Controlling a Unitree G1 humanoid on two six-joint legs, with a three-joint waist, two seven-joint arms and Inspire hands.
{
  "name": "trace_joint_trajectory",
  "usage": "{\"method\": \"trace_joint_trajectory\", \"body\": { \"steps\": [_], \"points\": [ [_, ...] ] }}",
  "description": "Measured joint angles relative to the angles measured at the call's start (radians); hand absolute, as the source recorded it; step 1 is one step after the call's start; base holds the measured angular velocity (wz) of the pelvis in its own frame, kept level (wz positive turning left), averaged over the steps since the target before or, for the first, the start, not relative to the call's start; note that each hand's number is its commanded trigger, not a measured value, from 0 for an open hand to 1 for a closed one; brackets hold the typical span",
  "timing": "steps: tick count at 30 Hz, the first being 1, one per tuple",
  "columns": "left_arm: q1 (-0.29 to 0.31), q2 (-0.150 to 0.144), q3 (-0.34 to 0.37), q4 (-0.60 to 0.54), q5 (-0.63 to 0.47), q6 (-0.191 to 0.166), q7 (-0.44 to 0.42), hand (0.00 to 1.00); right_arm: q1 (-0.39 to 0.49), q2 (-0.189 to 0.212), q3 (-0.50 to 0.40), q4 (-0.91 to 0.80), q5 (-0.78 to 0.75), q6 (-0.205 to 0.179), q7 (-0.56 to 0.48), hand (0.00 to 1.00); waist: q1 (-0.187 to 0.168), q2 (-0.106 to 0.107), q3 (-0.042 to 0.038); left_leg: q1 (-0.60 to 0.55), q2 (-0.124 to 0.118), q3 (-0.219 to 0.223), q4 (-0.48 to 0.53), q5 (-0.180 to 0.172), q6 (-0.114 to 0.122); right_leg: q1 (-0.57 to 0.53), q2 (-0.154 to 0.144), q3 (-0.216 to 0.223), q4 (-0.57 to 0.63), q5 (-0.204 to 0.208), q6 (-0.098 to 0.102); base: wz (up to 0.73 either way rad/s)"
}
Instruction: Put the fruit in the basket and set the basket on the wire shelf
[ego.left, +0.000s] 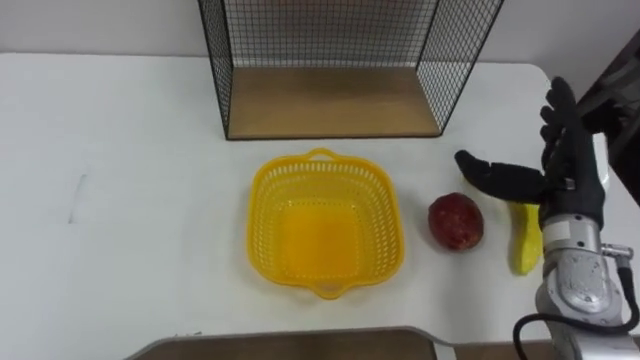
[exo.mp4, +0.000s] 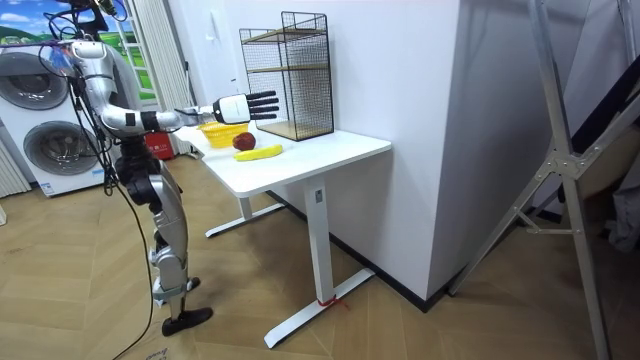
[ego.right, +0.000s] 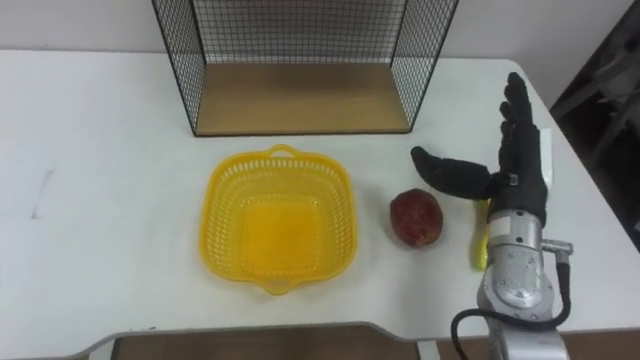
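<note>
Right hand (ego.left: 572, 162) spread wide over banana (ego.left: 527, 247), holding nothing; red fruit (ego.left: 456, 221) beside yellow basket (ego.left: 268, 195)

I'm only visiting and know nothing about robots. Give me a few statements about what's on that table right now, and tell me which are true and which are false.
1. The yellow basket has nothing in it. True.
2. The red fruit lies inside the basket. False: it lies on the white table, just to the right of the basket.
3. The robot's right hand is open, with straight fingers, over the banana. True.
4. The basket already stands on the wire shelf. False: it sits on the table in front of the shelf.
</note>
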Motion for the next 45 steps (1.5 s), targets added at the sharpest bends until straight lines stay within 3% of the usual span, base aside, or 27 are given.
{"method": "trace_joint_trajectory", "body": {
  "steps": [19,26,32,36,45],
  "points": [
    [-0.008,0.001,-0.001,0.023,-0.001,0.000,-0.004,0.00,0.001,0.003,0.050,0.187,-0.045,0.009,0.020,0.00,0.001,0.002,0.0002,0.001,0.000,-0.025,0.007,0.000,0.000,0.028,-0.004,-0.037,-0.011,0.007,-0.002,0.05],
    [-0.009,0.003,-0.001,0.024,0.000,-0.001,-0.004,0.00,0.000,0.002,0.055,0.194,-0.038,-0.003,0.020,0.00,0.001,-0.001,-0.0013,0.000,-0.001,-0.024,0.006,0.001,0.000,0.029,-0.004,-0.038,-0.019,0.009,-0.001,0.00],
    [-0.011,0.003,-0.002,0.011,0.001,-0.002,-0.002,0.00,0.001,0.002,0.069,0.294,-0.051,-0.034,0.020,0.00,-0.002,0.003,-0.0016,0.001,-0.001,-0.025,0.006,0.001,0.000,0.030,-0.005,-0.044,-0.027,0.010,-0.001,0.00],
    [-0.008,0.004,-0.002,0.012,0.000,0.001,-0.002,0.00,-0.002,0.002,0.069,0.314,-0.055,-0.041,0.020,0.00,-0.001,0.011,-0.0115,0.004,0.000,-0.031,0.006,0.001,0.000,0.033,-0.005,-0.047,-0.026,0.010,-0.001,0.02],
    [-0.002,0.002,-0.001,0.017,-0.001,0.001,-0.002,0.00,-0.002,0.002,0.068,0.375,-0.084,-0.036,0.036,0.00,-0.003,0.008,-0.0083,0.010,-0.001,-0.045,0.006,0.000,0.000,0.048,-0.005,-0.058,-0.028,0.011,-0.001,0.03]
  ]
}}
